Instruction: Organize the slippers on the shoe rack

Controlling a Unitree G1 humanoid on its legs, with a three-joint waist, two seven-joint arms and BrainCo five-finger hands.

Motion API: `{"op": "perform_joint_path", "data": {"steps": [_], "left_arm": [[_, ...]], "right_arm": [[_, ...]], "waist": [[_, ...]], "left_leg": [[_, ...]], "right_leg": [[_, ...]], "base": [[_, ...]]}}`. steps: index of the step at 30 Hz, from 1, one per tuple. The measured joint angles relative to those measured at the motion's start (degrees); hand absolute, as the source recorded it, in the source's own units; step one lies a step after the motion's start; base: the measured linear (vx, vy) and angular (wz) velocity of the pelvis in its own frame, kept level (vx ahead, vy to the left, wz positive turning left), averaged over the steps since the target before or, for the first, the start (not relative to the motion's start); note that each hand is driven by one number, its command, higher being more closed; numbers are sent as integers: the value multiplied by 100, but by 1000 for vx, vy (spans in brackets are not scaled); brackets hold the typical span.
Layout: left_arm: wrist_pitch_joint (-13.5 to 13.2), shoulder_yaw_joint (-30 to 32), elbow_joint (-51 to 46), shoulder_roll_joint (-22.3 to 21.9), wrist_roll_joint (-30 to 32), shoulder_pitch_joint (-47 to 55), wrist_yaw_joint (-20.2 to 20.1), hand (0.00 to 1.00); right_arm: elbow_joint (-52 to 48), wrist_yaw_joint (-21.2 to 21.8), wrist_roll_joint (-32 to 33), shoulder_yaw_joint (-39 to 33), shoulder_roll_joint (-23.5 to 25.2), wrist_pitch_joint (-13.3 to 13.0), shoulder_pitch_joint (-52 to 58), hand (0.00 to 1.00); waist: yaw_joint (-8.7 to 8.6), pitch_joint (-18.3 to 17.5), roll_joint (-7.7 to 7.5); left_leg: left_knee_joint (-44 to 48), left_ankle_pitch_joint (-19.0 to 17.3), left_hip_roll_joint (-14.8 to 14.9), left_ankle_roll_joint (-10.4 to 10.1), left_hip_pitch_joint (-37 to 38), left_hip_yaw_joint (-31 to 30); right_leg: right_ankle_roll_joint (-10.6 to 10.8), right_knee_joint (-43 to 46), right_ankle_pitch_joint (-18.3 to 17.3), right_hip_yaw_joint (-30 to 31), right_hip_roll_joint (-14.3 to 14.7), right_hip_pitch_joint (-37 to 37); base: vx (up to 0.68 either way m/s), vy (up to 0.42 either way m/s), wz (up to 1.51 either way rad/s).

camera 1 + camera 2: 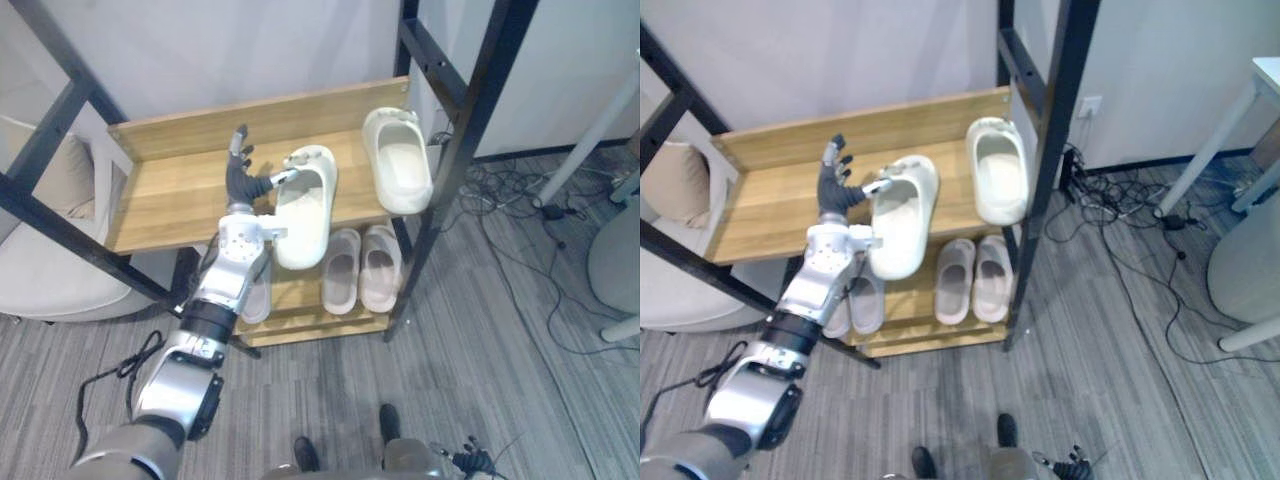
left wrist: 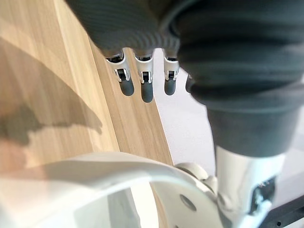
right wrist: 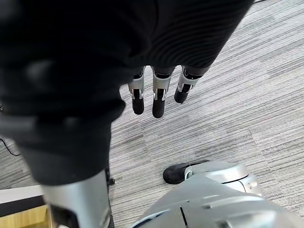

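Though ungripped — slipper [image 1: 303,215] against left hand [image 1: 240,183]

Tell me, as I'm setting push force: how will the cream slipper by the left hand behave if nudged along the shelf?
The slipper looks like thick moulded foam, so probably light and stiff enough to slide whole. Its near end overhangs the shelf front, so a sideways push from the left hand might tip it off.

Left slipper [image 1: 303,212] and right slipper [image 1: 398,162] lie on the top shelf [image 1: 165,195].
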Motion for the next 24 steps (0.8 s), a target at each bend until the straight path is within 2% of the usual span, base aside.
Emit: {"op": "perform_joint_path", "data": {"steps": [11, 24], "left_arm": [[29, -13, 1075, 17, -10, -785, -8, 0], [29, -18, 1215, 99, -319, -980, -108, 0]], "right_arm": [[-6, -2, -2, -5, 26, -19, 5, 0], [-22, -4, -2, -9, 36, -24, 3, 0]], "waist": [[-37, -16, -29], [-100, -21, -25]], "left_leg": [[-2, -1, -6, -3, 1, 58], [-6, -11, -14, -18, -2, 177]], "right_leg": [[-1, 0, 2, 57, 10, -54], [-10, 19, 12, 166, 22, -97]], "base": [[-4, -4, -2], [4, -3, -5]]}}
